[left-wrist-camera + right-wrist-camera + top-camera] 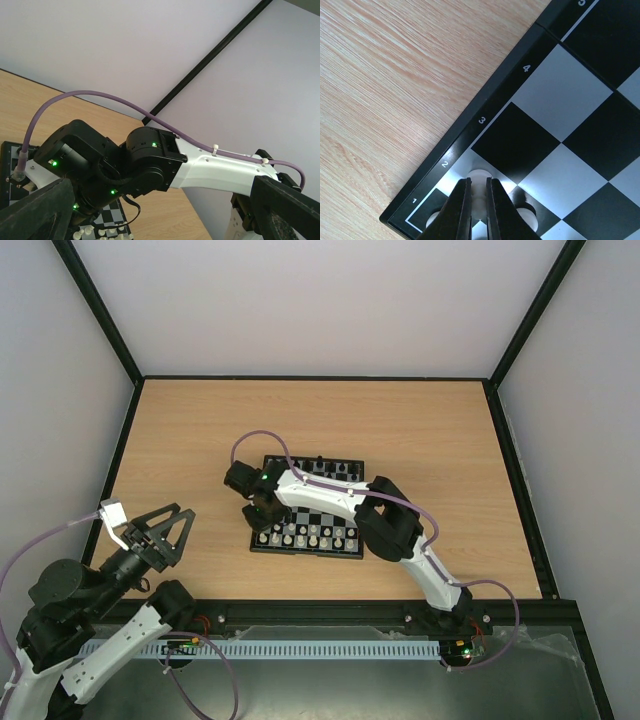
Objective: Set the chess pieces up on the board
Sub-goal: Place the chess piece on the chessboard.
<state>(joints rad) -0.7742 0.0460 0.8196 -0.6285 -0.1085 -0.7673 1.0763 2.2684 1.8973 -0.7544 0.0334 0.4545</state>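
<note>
Your right tool (pixel 479 202) pinches a whitish piece (pixel 480 175) on an edge square of the board (pixel 470 131), probably to seat it squarely, while your left tool (pixel 181 526) hangs spread, aside

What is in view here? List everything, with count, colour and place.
table: one, light wood, fills the enclosure floor
walls: pale, with black frame bars, around the table
board: one, black and pale chequers with a black frame, table centre
white chess pieces: many, too small to count, board's near rows
black chess pieces: several, too small to count, board's far edge
cables: two, purple, one along each arm
left arm: white and black, near left; jaws wide open over the table, left of the board
right arm: white and black, reaching across the board; jaws shut on one white chess piece by the board's left edge
</note>
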